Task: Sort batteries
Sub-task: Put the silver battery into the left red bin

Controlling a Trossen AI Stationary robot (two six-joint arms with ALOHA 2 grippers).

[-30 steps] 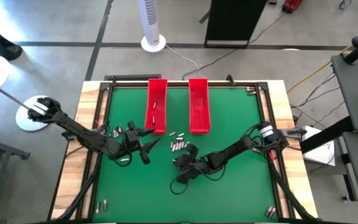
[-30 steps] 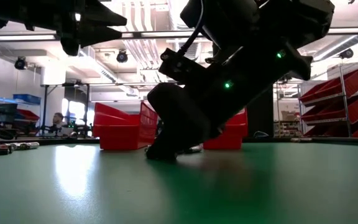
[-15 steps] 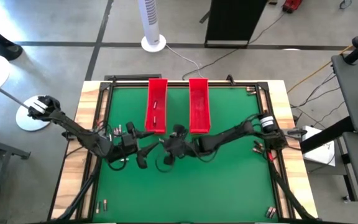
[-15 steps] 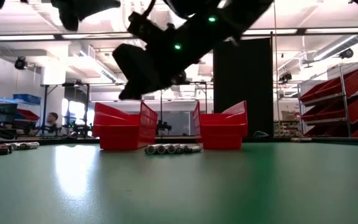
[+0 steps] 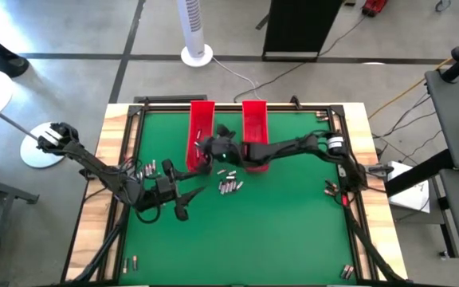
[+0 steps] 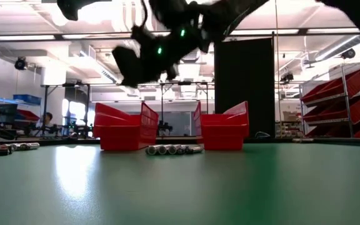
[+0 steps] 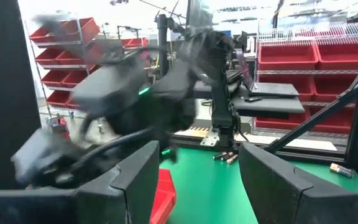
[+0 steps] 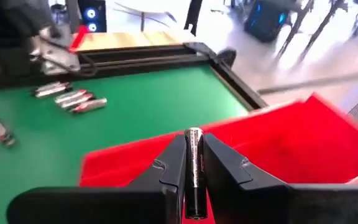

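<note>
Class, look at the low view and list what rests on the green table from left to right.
Batteries at the left edge → left red tray → row of batteries between the trays → right red tray.

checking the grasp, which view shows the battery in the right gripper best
The right wrist view: the battery stands pinched between the right gripper fingers, over a red tray. The high and low views show only the gripper; the left wrist view is blurred.
</note>
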